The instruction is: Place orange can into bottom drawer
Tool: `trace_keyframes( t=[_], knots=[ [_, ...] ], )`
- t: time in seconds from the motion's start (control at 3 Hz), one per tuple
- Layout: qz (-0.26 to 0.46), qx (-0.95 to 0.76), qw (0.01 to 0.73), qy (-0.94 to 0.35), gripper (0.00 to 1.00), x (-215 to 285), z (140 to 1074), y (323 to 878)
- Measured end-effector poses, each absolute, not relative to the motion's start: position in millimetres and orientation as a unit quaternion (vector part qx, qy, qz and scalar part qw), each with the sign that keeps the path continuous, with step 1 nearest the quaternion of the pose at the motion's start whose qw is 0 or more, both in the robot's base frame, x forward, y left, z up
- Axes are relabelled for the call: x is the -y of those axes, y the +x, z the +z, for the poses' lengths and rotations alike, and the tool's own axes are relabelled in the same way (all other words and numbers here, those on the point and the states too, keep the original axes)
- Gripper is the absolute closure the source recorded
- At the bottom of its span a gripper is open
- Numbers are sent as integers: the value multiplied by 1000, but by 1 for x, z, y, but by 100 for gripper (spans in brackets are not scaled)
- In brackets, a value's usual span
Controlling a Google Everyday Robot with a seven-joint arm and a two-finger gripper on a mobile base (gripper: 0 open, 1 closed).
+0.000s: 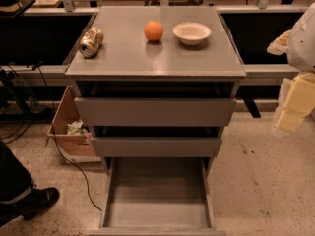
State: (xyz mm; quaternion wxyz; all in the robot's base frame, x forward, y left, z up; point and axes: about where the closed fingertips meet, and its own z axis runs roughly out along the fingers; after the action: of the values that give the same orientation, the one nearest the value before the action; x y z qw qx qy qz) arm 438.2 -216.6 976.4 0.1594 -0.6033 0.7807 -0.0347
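Speckled pale flooring runs under a grey metal cabinet (156,58), with dim workbenches along the back wall. At the right edge of the view, the gripper (294,104) hangs as a pale yellowish block below the white arm (306,36), off to the side of the cabinet and touching nothing. It is spread wide open.

Nearest to the gripper, up and to its left on the cabinet top, sits a white bowl (192,33). Just beyond the bowl is a round orange fruit (153,31). Farther left, near the top's far edge and well apart from the gripper, the orange can (91,42) lies on its side with its silver end facing the camera.

Below and left of the gripper, the two upper drawers (155,111) stand slightly ajar. Under them the bottom drawer (156,200) is pulled fully out, its flat grey floor showing.

Farthest away, beyond the cabinet, a cardboard box (69,129) rests on the floor, and a dark shoe (32,200) shows at the lower left corner.
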Motion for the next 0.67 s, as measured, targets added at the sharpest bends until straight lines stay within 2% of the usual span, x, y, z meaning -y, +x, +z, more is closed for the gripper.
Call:
trace_keyframes(
  t=[0.33, 0.67],
  knots=[
    [-34, -780, 164, -603, 0, 213, 975, 445],
    [-27, -774, 191, -603, 0, 190, 965, 487]
  ],
)
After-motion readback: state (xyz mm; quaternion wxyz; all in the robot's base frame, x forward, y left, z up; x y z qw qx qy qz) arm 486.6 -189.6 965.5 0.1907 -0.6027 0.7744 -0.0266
